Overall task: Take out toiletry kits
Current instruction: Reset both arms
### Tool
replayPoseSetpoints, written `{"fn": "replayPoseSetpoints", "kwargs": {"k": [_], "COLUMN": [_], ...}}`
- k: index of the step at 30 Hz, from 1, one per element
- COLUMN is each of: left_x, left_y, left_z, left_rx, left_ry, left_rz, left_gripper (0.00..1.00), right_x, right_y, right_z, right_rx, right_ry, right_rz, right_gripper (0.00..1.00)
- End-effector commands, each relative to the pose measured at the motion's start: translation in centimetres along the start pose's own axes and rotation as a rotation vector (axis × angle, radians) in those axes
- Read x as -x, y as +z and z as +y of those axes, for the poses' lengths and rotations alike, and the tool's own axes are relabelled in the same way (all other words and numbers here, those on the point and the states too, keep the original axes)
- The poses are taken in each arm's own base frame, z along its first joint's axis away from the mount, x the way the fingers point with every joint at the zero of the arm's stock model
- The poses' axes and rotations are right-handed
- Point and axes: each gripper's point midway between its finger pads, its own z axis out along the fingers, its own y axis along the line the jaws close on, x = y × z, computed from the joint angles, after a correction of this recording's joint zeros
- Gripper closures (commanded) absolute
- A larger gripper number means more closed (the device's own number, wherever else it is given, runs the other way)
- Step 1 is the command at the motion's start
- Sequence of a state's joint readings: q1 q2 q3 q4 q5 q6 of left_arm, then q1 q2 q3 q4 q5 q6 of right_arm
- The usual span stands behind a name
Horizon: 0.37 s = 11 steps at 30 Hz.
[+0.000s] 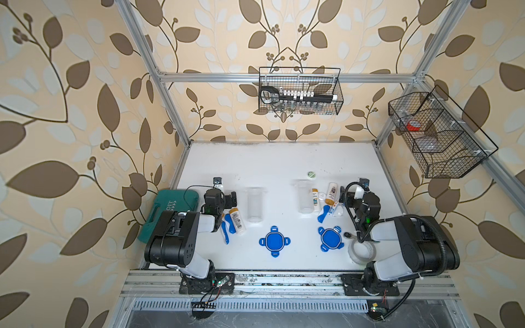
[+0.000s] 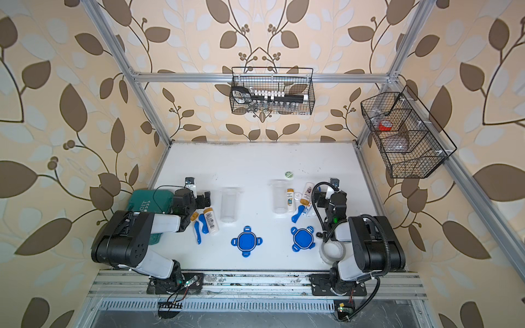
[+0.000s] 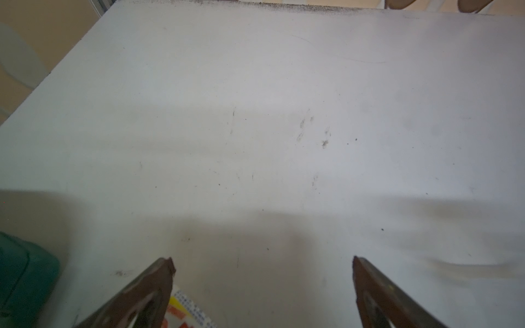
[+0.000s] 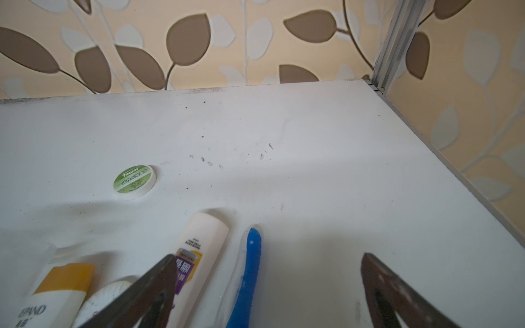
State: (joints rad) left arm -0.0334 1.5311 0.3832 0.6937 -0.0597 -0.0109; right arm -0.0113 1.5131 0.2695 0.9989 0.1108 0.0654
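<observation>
1. Currently the left gripper has its jaws spread wide and grips nothing. Tabletop and the corner of a printed packet show between the fingers.
2. The right gripper is also spread wide and grips nothing. One finger hangs over the purple-label bottle without closing on it.
3. Both toiletry kits lie loose on the tabletop, outside the clear jars.
4. Left set: near the left edge, beside the left arm. It shows a white bottle with an orange-yellow cap, and blue-white toothbrush pieces just beside it.
5. Right set: toward the right edge, just beside the right arm.
   - An orange-capped bottle lies near the purple-label bottle, with a small white item between them.
   - A blue toothbrush piece lies on their front-edge side.
   - The green-white disc lies apart, toward the far edge.
6. Two clear jars sit between the two sets. Whether they stand or lie cannot be told.
7. Two blue four-tabbed lids lie flat toward the front edge, well apart.
8. A green case sits at the left edge, partly under the left arm.
</observation>
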Motion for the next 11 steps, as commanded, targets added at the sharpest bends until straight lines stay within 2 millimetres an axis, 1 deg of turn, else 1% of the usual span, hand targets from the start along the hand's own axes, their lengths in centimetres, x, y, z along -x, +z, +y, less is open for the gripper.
{"fn": "replayPoseSetpoints", "kwargs": {"k": [1,5,7,11], "left_x": [2.47,2.42,2.38,2.38], "left_y": [-0.4,-0.34,-0.26,-0.27], "left_z": [-0.27,-0.19,-0.17,-0.17], "left_rx": [-0.002,-0.005,-0.004,-0.007], "left_ry": [0.013,0.01,0.01,0.009], "left_rz": [-0.081,-0.076,-0.074,-0.072], "left_gripper": [0.01,0.01,0.01,0.01], "right_x": [1.42,1.44,1.2,1.43], "right_y": [0.13,0.21,0.72,0.22], "right_z": [0.49,0.51,0.65,0.77], "right_rx": [0.02,0.021,0.026,0.026], "right_ry": [-0.005,-0.005,-0.009,-0.016], "right_rz": [-0.042,-0.041,-0.019,-0.041], "right_gripper": [0.01,0.01,0.01,0.01]}}
